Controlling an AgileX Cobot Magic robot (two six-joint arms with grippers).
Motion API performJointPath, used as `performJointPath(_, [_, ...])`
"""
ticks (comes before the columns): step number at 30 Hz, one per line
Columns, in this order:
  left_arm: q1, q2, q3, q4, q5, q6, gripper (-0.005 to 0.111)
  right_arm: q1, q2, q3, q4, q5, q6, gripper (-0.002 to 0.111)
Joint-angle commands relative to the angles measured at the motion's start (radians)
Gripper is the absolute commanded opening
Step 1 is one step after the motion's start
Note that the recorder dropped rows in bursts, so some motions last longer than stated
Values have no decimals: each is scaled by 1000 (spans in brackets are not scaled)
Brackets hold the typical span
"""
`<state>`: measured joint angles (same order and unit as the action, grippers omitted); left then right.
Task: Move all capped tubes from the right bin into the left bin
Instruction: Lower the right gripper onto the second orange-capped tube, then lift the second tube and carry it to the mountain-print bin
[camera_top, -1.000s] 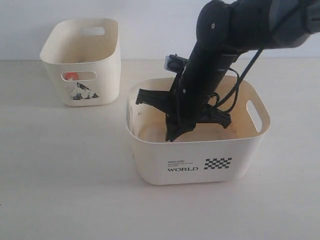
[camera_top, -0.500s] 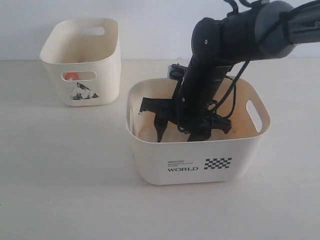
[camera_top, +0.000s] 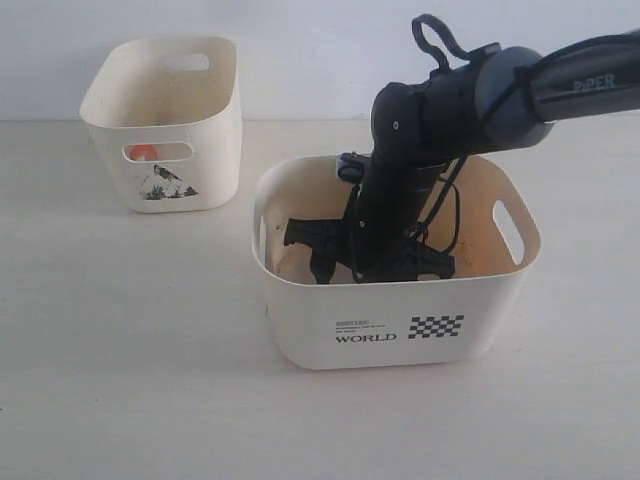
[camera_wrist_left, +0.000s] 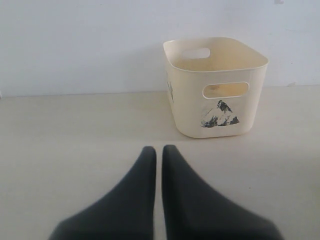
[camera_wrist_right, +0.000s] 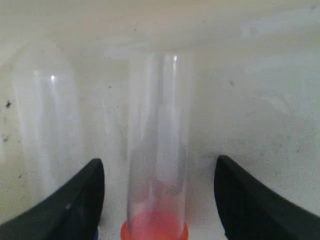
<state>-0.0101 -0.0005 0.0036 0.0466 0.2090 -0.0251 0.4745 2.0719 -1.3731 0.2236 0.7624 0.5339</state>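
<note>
- The right gripper (camera_wrist_right: 159, 161) is deep inside the right bin (camera_top: 300, 320). Its fingers (camera_wrist_right: 75, 205) stand wide apart and hold nothing yet.
- A tube (camera_wrist_right: 157, 125) lies directly between the two fingers, with free space on both sides. As far as I can see, no finger touches it.
- Its long axis runs straight away from the wrist camera, in line with the fingers. The orange cap (camera_wrist_right: 155, 231) is the end nearest to the palm, so the jaws would close across the thin clear body.
- A second tube (camera_wrist_right: 45, 115) lies parallel just beside it, on the outer side of one finger. Only a sliver of its blue cap is visible.
- I judge that the next move is only to close, without more travel. The smooth round body may slip or roll if the grip is weak.
- The left gripper (camera_wrist_left: 158, 148) hovers over the table (camera_wrist_left: 75, 130). Its fingers are almost together, with only a thin slit, and it is empty. The right arm is clearly the nearer one to the tube.
- The left bin (camera_wrist_left: 187, 110) stands ahead of the left gripper. In the exterior view an orange spot (camera_top: 143, 152) shows through its handle slot, probably the cap of a tube inside.
- Writing: the right bin carries black "WORLD" (camera_top: 366, 338), with a small line above it that I cannot read and a checkered patch (camera_top: 436, 326) beside it.
- The arm (camera_top: 520, 90) shows "PiPER".
- The left bin has only a dark mountain picture (camera_top: 165, 183) and no readable words.
</note>
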Motion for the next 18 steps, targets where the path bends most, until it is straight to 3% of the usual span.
performJointPath(1, [0, 0, -4, 2, 0, -10, 4, -4, 13, 4, -11, -8, 1, 60])
performJointPath(3, [0, 0, -4, 2, 0, -10, 4, -4, 14, 4, -15, -8, 1, 57])
performJointPath(5, [0, 0, -4, 2, 0, -10, 4, -4, 14, 4, -25, -8, 1, 47])
performJointPath(11, [0, 0, -4, 2, 0, -10, 4, -4, 9, 4, -27, -3, -22, -1])
performJointPath(18, [0, 0, -4, 2, 0, -10, 4, -2, -112, 4, -32, 8, -50, 0])
